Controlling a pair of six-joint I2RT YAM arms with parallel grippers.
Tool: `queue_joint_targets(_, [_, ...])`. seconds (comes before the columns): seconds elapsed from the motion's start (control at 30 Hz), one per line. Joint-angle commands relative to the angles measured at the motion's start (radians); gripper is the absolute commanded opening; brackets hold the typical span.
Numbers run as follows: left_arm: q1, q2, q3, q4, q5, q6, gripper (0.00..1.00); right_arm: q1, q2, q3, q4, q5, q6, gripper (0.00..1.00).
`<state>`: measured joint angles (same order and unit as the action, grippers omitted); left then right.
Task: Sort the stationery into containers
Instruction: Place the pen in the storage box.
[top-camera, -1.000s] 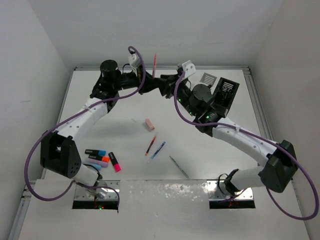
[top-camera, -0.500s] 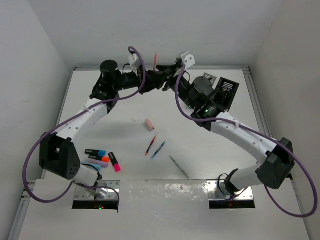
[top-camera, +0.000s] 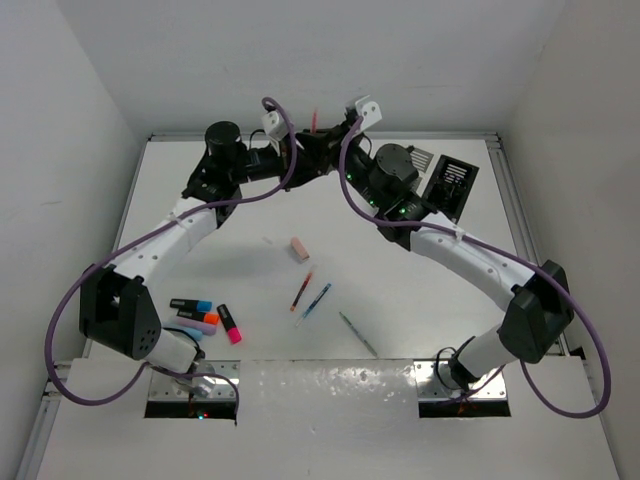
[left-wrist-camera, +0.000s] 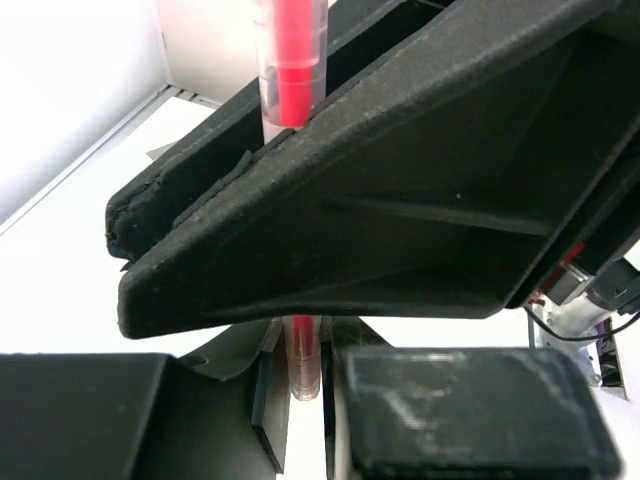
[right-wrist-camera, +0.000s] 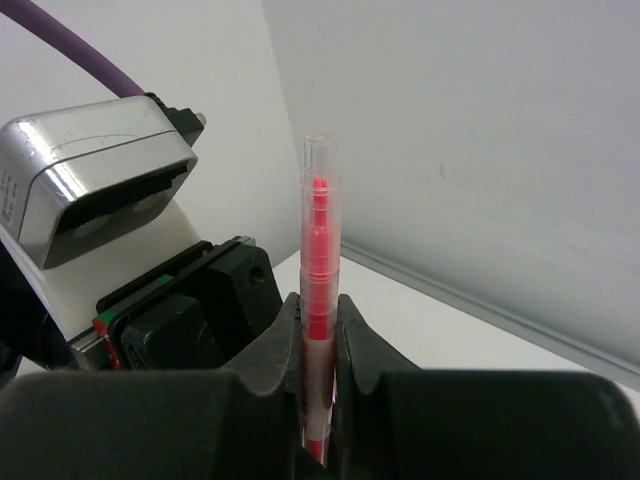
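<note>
Right gripper (right-wrist-camera: 320, 335) was already beside the left one a sec ago, has moved only slightly since and now meets the left gripper (left-wrist-camera: 300, 405) above the table's back edge; left arm has barely shifted. Red pen (top-camera: 314, 120) stands upright btwn them, in mid-air, clear of the table (top-camera: 420, 300).

Right wrist view: both right fingers (right-wrist-camera: 270, 360) press the barrel from either side, no gap showing, so closed to pen width and gripping. Left wrist view: pen's lower end sits btwn the left pads, jaws narrowed to approx barrel width. Looks clamped too, so prob. a handover w/ both holding.

Handling, as a guess: pen is light, stiff and thin, w/ smooth clear plastic, so apt to slip or pivot if pinched near one end. Right has it above the left's hold, around mid-barrel, which should keep it steady. Left ought to let go before right pulls away, else the pen twists.

Black organiser (top-camera: 448, 187) stands back right, white organiser (top-camera: 418, 157) just beside it, partly hidden by the right arm. Pink eraser (top-camera: 298, 249), other pens (top-camera: 303, 290) and highlighters (top-camera: 205, 318) lie on the table, not yet sorted.
</note>
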<state>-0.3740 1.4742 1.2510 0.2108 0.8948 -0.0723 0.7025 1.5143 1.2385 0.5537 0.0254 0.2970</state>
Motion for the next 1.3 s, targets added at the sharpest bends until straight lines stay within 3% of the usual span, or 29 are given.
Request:
queue_joint_targets(0.0, [-0.008, -0.026, 0.028, 0.007, 0.021, 0.022, 0.03, -0.032, -0.006, 0.039, 0.064, -0.001, 0.007, 0.00])
queue_joint_targets(0.07, [-0.003, -0.020, 0.025, 0.009, 0.021, 0.017, 0.27, -0.057, -0.015, 0.021, 0.061, -0.004, 0.014, 0.00])
queue_joint_targets(0.1, [0.000, -0.018, 0.022, 0.015, 0.021, 0.013, 0.85, -0.067, -0.022, 0.013, 0.063, -0.005, 0.017, 0.00])
queue_joint_targets(0.13, [0.009, -0.018, 0.021, 0.022, 0.023, 0.012, 0.99, -0.095, -0.026, -0.010, 0.054, -0.012, 0.016, 0.00])
queue_joint_targets(0.4, [0.095, -0.022, 0.002, -0.055, -0.100, 0.067, 1.00, -0.323, -0.062, -0.120, -0.032, -0.015, -0.065, 0.00])
queue_joint_targets(0.6, [0.153, -0.014, 0.004, -0.168, -0.200, 0.169, 1.00, -0.497, 0.015, -0.180, 0.024, 0.016, -0.053, 0.00])
queue_joint_targets(1.27, [0.211, 0.032, -0.001, -0.172, -0.234, 0.218, 1.00, -0.552, 0.308, -0.272, 0.262, 0.090, -0.002, 0.00])
